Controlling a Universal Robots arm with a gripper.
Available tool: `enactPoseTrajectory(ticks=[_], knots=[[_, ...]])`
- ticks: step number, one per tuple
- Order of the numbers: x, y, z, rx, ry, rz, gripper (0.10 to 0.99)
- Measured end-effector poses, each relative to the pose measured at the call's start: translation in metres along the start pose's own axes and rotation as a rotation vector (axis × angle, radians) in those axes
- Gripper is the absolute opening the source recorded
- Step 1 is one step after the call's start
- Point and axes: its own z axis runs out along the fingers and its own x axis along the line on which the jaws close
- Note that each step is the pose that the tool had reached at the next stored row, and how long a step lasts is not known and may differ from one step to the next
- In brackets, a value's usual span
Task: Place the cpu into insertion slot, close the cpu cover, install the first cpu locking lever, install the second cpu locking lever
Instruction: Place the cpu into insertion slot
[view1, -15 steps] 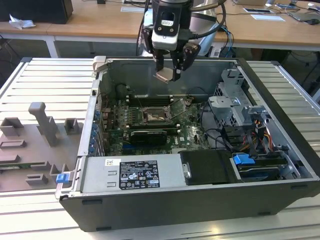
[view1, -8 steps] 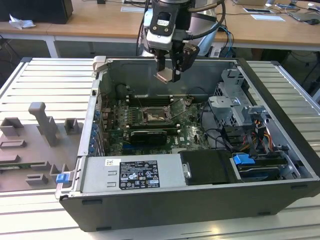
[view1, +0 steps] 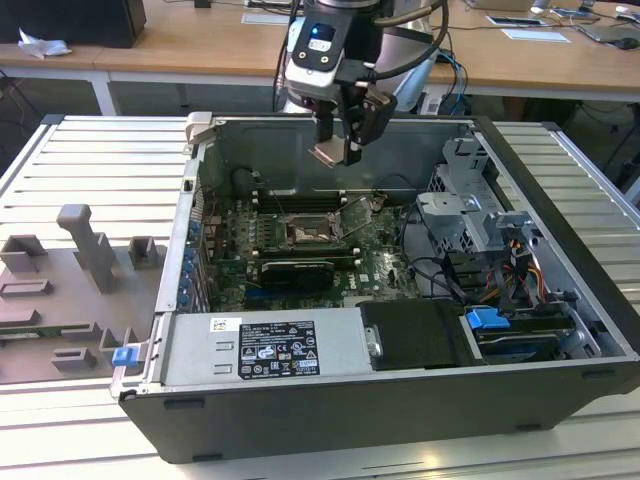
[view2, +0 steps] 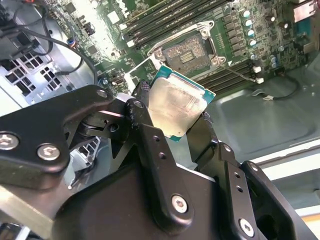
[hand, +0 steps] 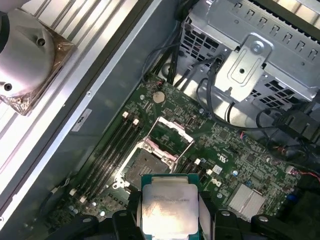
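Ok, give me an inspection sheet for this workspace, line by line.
Surface: slatted metal table carrying an open computer case.
Job's things: cpu held above the board; slot empty; cover raised open.
Clutter: grey fixtures on the table at the exterior view's left.
Grippers: gripper shut on the cpu.
Cables: black bundle inside the case beside the board.
Surroundings: wooden desks behind.

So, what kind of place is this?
Probably a robotics lab or workshop: an open computer case lies on a slatted metal table, wooden desks stand behind it, and the gripper holds the cpu above the motherboard.
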Motion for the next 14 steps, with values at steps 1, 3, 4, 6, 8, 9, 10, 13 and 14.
enactPoseTrajectory(ticks=[1, 3, 4, 6, 8, 9, 10, 13, 14], knots=[[0.0, 0.0, 0.0002, 0.0, -0.0016, 0.018, 0.541], [0.0, 0.0, 0.0004, -0.001, -0.0039, 0.042, 0.541], [0.0, 0.0001, 0.0006, -0.001, -0.0064, 0.067, 0.541], [-0.0001, 0.0002, 0.0008, -0.001, -0.0087, 0.09, 0.541], [-0.0002, 0.0003, 0.0013, -0.001, -0.0109, 0.116, 0.541], [-0.0002, 0.0003, 0.0017, -0.002, -0.0131, 0.14, 0.541], [-0.0003, 0.0003, 0.0019, -0.002, -0.0142, 0.153, 0.541], [-0.0003, 0.0002, 0.0033, -0.003, -0.0199, 0.218, 0.541], [-0.0003, 0.0002, 0.0036, -0.003, -0.0211, 0.233, 0.541]])
